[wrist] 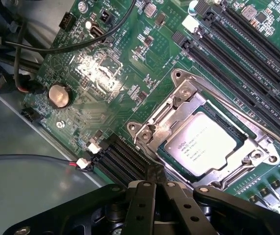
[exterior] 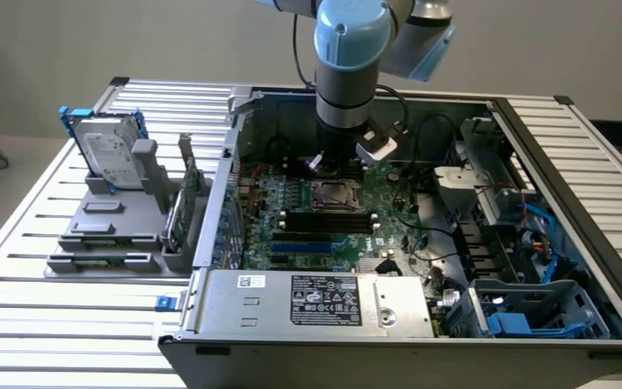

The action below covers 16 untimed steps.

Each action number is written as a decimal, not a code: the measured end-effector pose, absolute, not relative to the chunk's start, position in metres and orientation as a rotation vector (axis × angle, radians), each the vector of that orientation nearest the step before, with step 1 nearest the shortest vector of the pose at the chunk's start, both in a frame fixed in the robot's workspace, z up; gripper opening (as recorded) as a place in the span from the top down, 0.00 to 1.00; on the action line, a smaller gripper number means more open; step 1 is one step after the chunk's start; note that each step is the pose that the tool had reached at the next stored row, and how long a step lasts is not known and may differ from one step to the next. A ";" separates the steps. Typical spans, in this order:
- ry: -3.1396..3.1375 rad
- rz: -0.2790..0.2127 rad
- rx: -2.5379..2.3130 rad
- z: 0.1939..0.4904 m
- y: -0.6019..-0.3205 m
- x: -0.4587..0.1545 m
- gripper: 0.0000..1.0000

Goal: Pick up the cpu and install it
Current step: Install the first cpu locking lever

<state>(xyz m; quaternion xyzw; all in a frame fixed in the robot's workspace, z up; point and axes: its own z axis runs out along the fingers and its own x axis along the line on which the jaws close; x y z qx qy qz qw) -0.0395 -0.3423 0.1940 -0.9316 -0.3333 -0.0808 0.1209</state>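
1. The cpu [wrist: 202,147] is a small flat square with a pale silvery top and some faint print on it. A thin dark green border shows round the edge.
2. It's lying flat inside the socket [wrist: 178,108] on the motherboard, in the middle of the open case [exterior: 570,162]. Its whole top face is in plain sight.
3. The socket's shiny metal frame rings the chip on all sides, and a thin lever runs along the side nearest the RAM slots [wrist: 238,54].
4. The gripper [wrist: 155,178] is clenched, fingers pressed together with nothing between them. The tips sit just beside one corner of the socket. Can't tell if they actually touch the frame.
5. In the exterior view the arm [exterior: 346,73] comes straight down over the board, close above the socket.
6. Other stuff on the board: a coin cell [wrist: 59,95] well apart from the socket, and black cables [wrist: 15,63] looping along the board's edge.
7. The power supply [exterior: 311,300] fills the case's near end.
8. A hard drive [exterior: 111,154] in a blue frame stands upright in a grey holder on the slatted table [exterior: 30,211], out on the exterior view's left, well clear of the case.
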 end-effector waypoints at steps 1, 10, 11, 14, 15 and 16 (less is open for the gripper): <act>-0.973 -0.236 -2.721 0.194 -0.342 -0.039 0.89; -0.974 -0.235 -2.723 0.194 -0.342 -0.038 0.89; -0.974 -0.235 -2.723 0.194 -0.342 -0.038 0.89; -0.974 -0.235 -2.723 0.194 -0.342 -0.037 0.89; -0.974 -0.235 -2.723 0.194 -0.342 -0.037 0.89; -0.974 -0.235 -2.723 0.194 -0.342 -0.037 0.89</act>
